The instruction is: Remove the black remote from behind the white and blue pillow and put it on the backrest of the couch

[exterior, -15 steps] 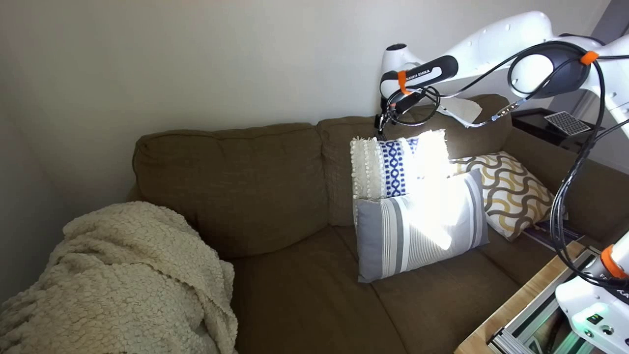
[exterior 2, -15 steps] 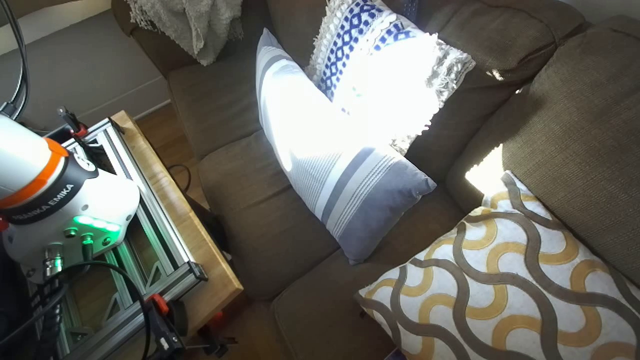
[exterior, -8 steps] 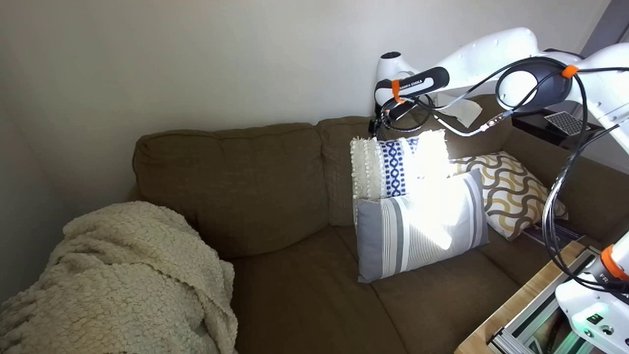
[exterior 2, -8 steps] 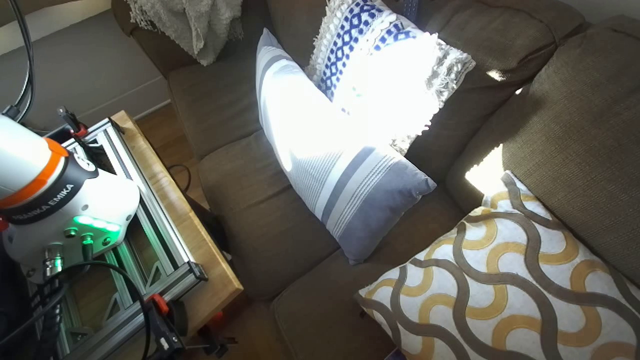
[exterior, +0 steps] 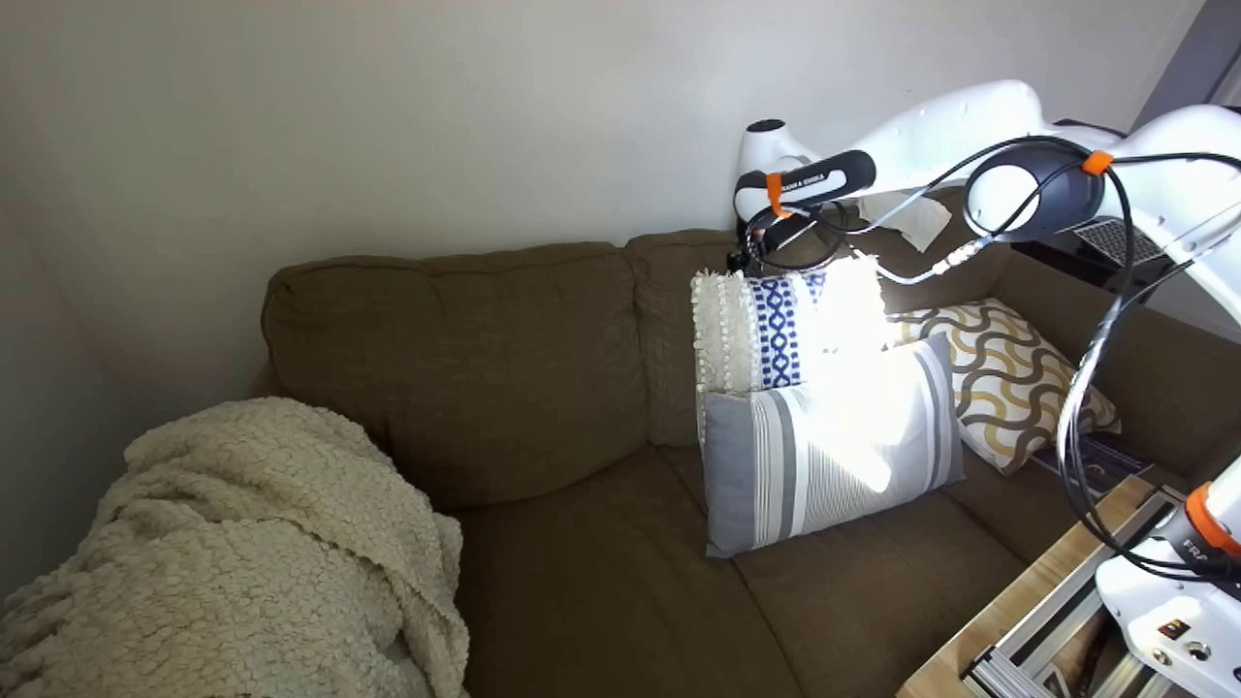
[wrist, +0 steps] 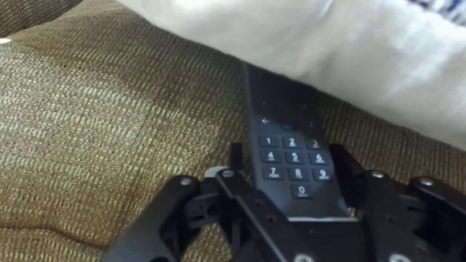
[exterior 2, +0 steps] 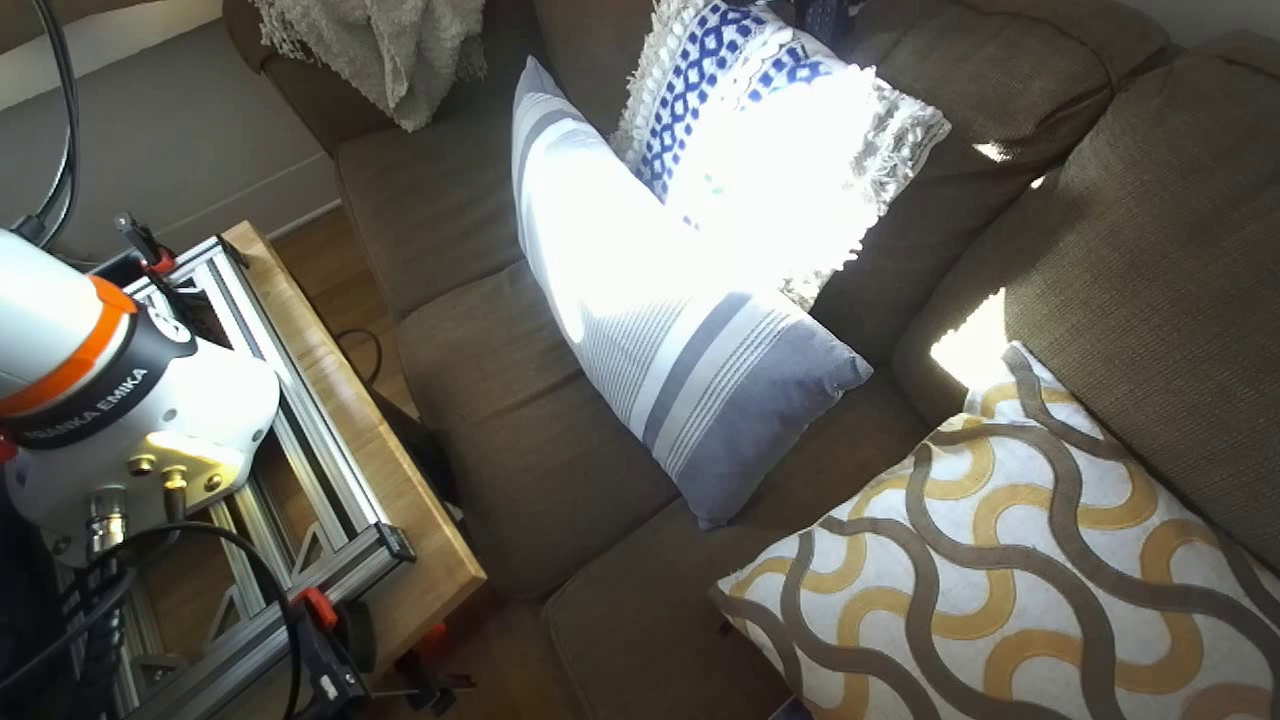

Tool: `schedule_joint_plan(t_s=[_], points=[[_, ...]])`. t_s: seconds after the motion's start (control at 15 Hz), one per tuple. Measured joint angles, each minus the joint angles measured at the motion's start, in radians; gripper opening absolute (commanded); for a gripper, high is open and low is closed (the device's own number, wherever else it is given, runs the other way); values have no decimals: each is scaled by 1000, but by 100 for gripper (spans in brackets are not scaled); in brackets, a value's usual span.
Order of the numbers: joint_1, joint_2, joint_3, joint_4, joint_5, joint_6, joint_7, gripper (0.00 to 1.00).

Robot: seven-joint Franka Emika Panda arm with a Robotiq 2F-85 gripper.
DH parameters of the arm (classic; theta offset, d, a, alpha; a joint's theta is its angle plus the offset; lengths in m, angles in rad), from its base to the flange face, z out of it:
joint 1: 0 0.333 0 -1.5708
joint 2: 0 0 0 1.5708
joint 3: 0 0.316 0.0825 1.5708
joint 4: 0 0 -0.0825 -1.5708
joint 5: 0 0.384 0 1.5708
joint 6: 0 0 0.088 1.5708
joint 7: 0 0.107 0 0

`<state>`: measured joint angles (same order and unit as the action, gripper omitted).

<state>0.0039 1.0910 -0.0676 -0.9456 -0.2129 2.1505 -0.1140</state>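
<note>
The black remote [wrist: 296, 158] lies against the olive-brown backrest of the couch [wrist: 109, 123] in the wrist view, its keypad facing the camera. Its upper end runs under the white and blue pillow [wrist: 327, 40]. My gripper [wrist: 287, 147] straddles the remote's lower part. One finger [wrist: 347, 178] is up against the right edge; a narrow gap shows between the left finger and the remote. In an exterior view the pillow [exterior: 776, 334] leans on the backrest [exterior: 456, 359], with the gripper [exterior: 740, 264] low behind its top. The remote can't be seen in either exterior view.
A grey striped cushion [exterior: 737, 475] leans in front of the pillow. The lattice-patterned cushion [exterior: 1018, 378] is by the armrest. A cream blanket [exterior: 242, 543] covers the opposite end. White cloth or paper [exterior: 911, 218] lies on the backrest; a wall rises behind.
The arm has come down and shifted slightly left in an exterior view, bringing the gripper lower behind the pillow. The light on the robot's base has gone from green to yellow.
</note>
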Motion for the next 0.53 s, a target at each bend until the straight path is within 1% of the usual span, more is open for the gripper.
schedule_joint_plan(t_s=[0.07, 0.53], points=[[0, 6, 0, 8, 4, -8, 0, 25], [-3, 19, -1, 76, 13, -68, -9, 25]])
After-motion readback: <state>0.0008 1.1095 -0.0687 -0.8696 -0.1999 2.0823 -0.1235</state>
